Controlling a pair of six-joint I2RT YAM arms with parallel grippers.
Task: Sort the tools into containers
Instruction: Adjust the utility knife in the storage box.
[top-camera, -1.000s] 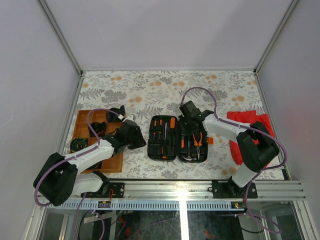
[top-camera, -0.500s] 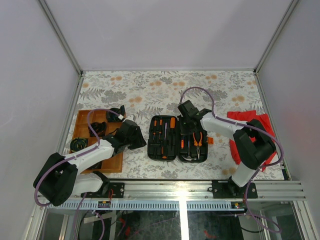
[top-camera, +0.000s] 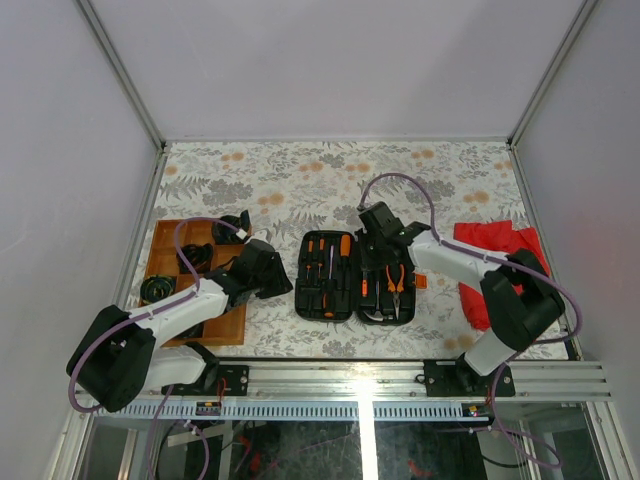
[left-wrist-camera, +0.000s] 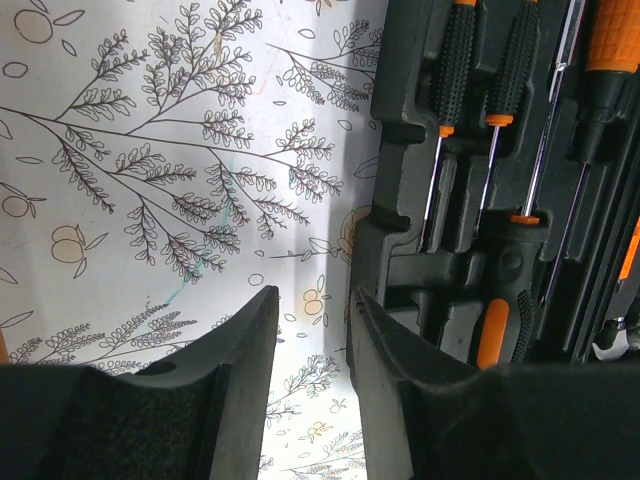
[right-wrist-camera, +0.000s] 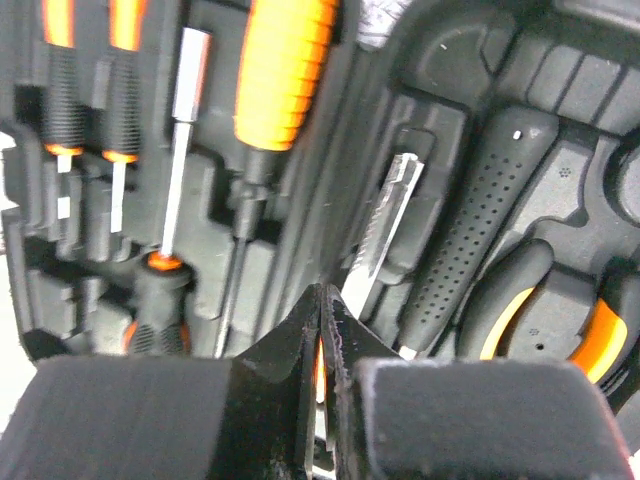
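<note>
Right arm's elbow sits further out toward the red cloth (top-camera: 500, 262) than a second ago. Its wrist has barely shifted over the case. Left arm unchanged.

Far left: orange-brown wooden tray (top-camera: 163, 238) with compartments, on the floral tablecloth (top-camera: 300, 180). Dark items lie in it, too small to name. The left forearm crosses over the tray's near right part.

Left gripper (left-wrist-camera: 310, 300): jaws partly open, nothing between them. It hangs over bare tablecloth just beside the left wall of the tool case (left-wrist-camera: 395, 250).

Centre: black moulded tool case (top-camera: 355, 275) lies open and flat, both halves up. Left half holds slim screwdrivers (left-wrist-camera: 452, 70) with black ribbed grips and orange collars, seated in their slots. A fat orange-handled screwdriver (right-wrist-camera: 285, 60) sits next to them. Right half holds the black dotted-grip hammer (right-wrist-camera: 480, 230), a slim steel piece (right-wrist-camera: 390, 215) in its own slot, and orange-and-black pliers (top-camera: 396, 280).

Right gripper (right-wrist-camera: 320, 298): fingers pressed together, tips pointing down over the case's hinge line, between the orange-handled screwdriver and the steel piece. A sliver of orange shows in the slit between the fingers. Cannot tell whether it is pinched or lies below.

Far right: red cloth, crumpled, under the right arm's elbow, apart from the case.
</note>
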